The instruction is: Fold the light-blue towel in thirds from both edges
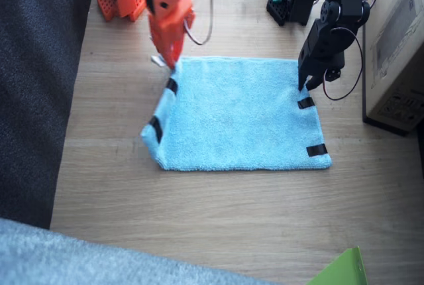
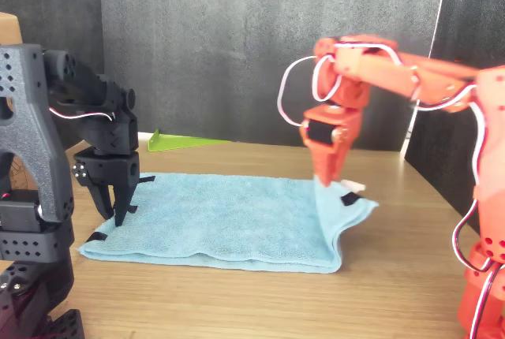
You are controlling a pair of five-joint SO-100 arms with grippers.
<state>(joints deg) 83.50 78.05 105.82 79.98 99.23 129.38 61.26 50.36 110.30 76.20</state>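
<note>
Over by the orange right arm, the right gripper (image 1: 173, 59) has its fingers pinched on the far corner of the light-blue towel (image 1: 238, 116), lifting that short edge so it stands up in a ridge off the wooden table (image 1: 218, 219); 2 black tape strips (image 1: 156, 128) show on the raised part. The rest of the towel lies flat mid-table. Across it, the black left arm's left gripper (image 1: 307, 81) points down at the other short edge, fingers narrowly apart, holding nothing I can see.
</note>
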